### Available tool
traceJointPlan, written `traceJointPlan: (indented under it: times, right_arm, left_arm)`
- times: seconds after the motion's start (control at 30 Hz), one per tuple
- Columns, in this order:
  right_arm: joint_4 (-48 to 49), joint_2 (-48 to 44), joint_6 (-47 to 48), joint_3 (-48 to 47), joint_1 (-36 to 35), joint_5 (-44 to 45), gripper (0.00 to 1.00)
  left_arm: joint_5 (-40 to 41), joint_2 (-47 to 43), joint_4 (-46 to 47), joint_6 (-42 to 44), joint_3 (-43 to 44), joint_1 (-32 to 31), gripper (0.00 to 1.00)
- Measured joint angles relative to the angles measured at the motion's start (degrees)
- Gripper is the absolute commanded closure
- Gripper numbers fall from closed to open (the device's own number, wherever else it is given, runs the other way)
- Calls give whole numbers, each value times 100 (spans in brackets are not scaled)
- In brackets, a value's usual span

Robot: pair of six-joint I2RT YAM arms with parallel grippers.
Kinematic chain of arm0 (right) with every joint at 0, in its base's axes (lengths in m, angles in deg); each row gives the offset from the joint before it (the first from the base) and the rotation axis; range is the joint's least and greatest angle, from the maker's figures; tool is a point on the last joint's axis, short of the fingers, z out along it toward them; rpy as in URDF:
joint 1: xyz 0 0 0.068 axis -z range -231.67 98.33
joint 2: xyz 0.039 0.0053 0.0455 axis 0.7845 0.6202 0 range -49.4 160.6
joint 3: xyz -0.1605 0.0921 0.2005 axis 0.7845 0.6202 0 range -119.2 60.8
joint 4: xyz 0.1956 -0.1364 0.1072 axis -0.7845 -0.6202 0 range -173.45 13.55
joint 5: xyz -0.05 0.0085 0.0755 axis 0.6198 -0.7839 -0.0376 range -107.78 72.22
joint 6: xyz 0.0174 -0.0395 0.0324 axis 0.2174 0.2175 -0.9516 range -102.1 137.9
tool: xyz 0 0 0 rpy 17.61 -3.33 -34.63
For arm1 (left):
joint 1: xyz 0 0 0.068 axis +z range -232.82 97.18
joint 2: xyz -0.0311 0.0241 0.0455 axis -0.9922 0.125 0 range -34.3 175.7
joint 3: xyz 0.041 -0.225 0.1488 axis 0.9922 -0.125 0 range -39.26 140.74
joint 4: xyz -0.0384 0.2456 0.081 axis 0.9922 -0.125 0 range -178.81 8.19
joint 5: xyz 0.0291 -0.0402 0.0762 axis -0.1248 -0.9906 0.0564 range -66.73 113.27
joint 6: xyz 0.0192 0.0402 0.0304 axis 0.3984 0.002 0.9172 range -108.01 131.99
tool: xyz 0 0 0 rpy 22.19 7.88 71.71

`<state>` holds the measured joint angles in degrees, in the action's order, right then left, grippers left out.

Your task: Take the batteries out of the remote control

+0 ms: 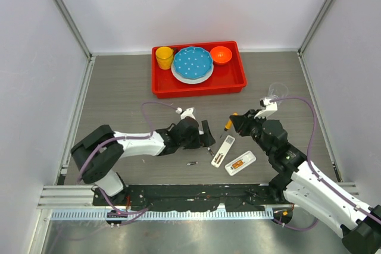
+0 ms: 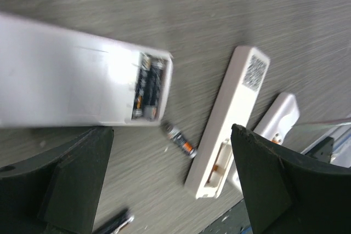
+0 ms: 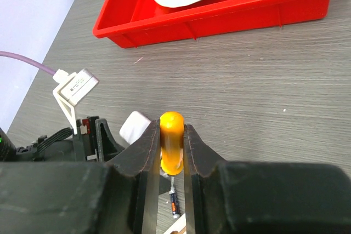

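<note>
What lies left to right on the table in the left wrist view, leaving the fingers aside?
White remote with its battery bay open → loose battery → long white piece with a printed label → smaller white piece.

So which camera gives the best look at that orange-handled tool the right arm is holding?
The right wrist view: the screwdriver sits mid-frame, its orange handle clamped in the right gripper. The top view shows it only as a small orange speck at that gripper. The left wrist view shows only its thin metal shaft, at the right edge.
</note>
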<state>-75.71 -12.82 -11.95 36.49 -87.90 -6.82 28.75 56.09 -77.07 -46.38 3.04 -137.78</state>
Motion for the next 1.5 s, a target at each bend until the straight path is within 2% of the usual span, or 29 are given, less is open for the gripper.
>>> traceJointPlan:
  times: [0.2, 0.4, 0.6, 0.7, 0.8, 0.97, 1.17, 1.5]
  right_arm:
    - [-186, -98, -2, 0, 0, 144, 99]
    - [-308, -157, 0, 0, 0, 313, 99]
    - [-92, 122, 0, 0, 0, 348, 99]
    - [219, 527, 0, 0, 0, 306, 99]
    - [529, 1029, -2, 0, 0, 238, 99]
    - [1064, 1882, -15, -50, -42, 125, 98]
    - [1687, 2527, -33, -197, -304, 197, 99]
    - [2267, 3274, -33, -501, -605, 570, 99]
  left_arm:
    - [-31, 584, 754, 81, 339, -4, 8]
    - [-151, 527, 809, 494, 361, -4, 11]
    - [-164, -560, 299, 1134, 310, -2, 9]
    - [-17, -1145, -116, 1589, 350, 0, 7]
    - [271, -1362, -627, 2079, 442, 59, 7]
    - [400, -1056, -1290, 2741, 560, 503, 7]
    - [136, -297, -1753, 3370, 859, 1003, 8]
    - [-269, 179, -1869, 4015, 1106, 1147, 12]
